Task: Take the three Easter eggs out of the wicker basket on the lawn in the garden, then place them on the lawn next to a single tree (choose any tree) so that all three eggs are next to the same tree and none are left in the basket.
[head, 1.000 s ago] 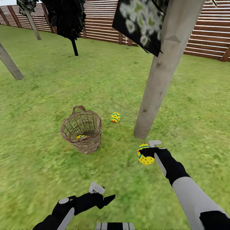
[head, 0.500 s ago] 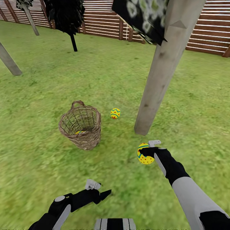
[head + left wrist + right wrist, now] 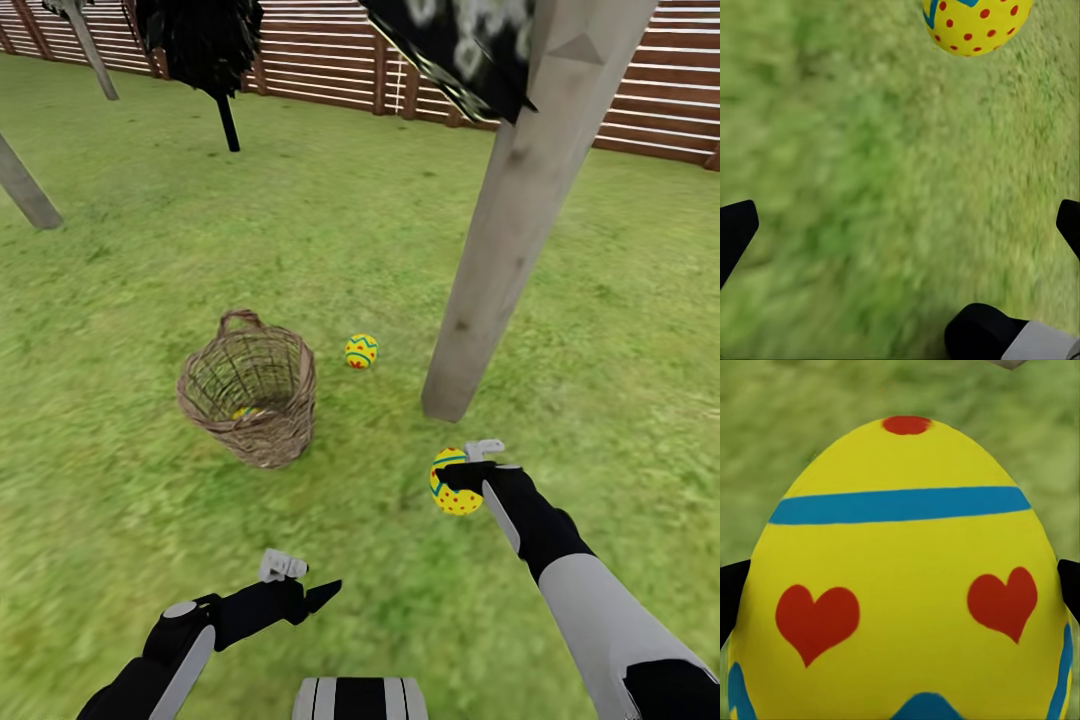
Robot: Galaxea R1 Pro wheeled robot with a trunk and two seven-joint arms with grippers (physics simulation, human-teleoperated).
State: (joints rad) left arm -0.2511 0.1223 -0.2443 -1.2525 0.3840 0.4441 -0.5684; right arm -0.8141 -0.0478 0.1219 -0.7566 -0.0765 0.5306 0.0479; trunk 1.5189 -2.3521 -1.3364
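right gripper (image 3: pixel 462 478) pinching an egg (image 3: pixel 452 486) near the tree (image 3: pixel 500 250) base, left gripper (image 3: pixel 300 585) spread, empty, basket (image 3: pixel 250 398) beside tree

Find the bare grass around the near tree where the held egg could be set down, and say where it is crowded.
Free: the lawn right of the tree, and the strip between its base and the right gripper holding an egg. Tighter: the gap between tree and wicker basket, where another egg already lies.
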